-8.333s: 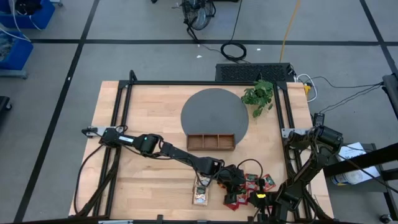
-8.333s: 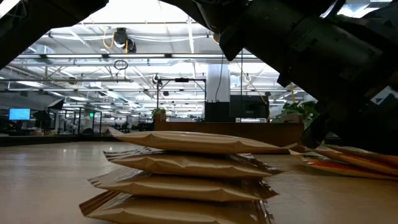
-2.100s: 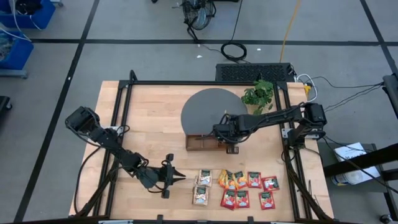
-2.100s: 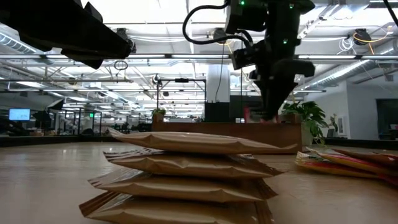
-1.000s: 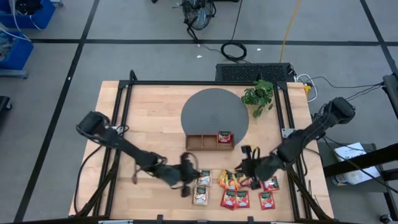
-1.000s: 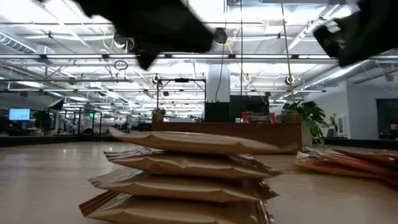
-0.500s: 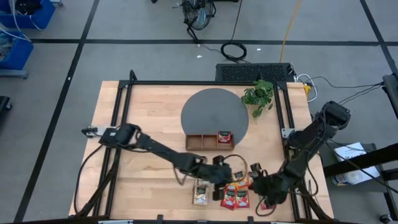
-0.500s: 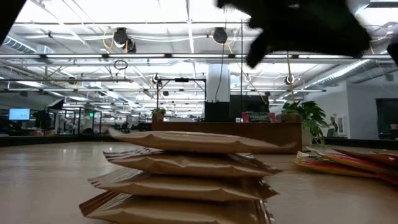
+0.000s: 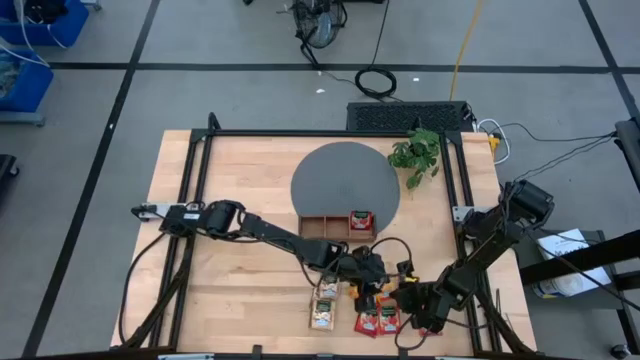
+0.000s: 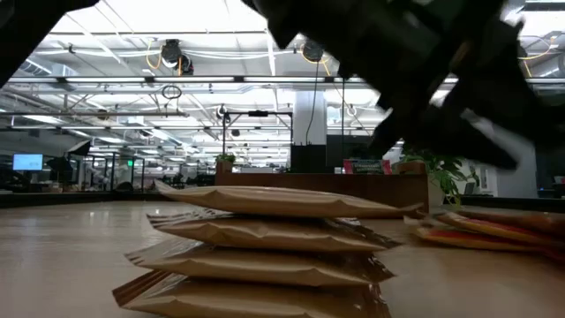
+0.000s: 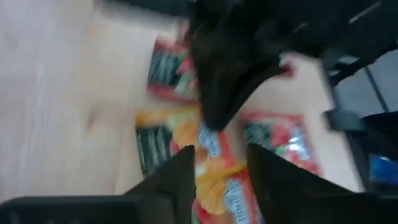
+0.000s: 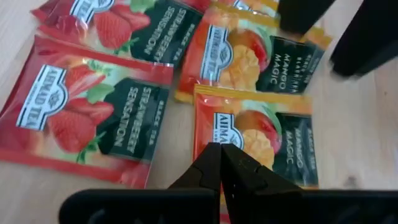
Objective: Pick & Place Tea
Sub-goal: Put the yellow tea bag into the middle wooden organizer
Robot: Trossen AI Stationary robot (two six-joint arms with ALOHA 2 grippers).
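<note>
Your left gripper [image 9: 368, 290] reaches from the desk's left edge to the sachets [image 9: 372, 318] near the front edge, right of centre; its fingers [image 11: 177, 180] stand a little apart above an orange sachet [image 11: 214, 177], gripping nothing that you can see. Your right gripper [image 9: 412, 297] comes in from the right edge and sits just beside the left one over the same cluster; its fingers [image 12: 214, 163] are pressed together, tips at the edge of an orange mango sachet [image 12: 261, 140], with nothing visible between them. Around that sachet lie a second orange one [image 12: 249, 59] and red strawberry sachets [image 12: 87, 118], flat on the wood, some overlapping. The beige sachets [image 9: 323, 315] lie in a pile to the left of the cluster, near the front edge; in the low view they show as a stack [image 10: 265, 243]. One red sachet [image 9: 360, 220] already rests in the right slot of the tray [image 9: 322, 229], which sits at the front rim of the grey disc [image 9: 340, 178] toward the back of the desk. A plant [image 9: 418, 153] stands beside the disc near the back right corner.
</note>
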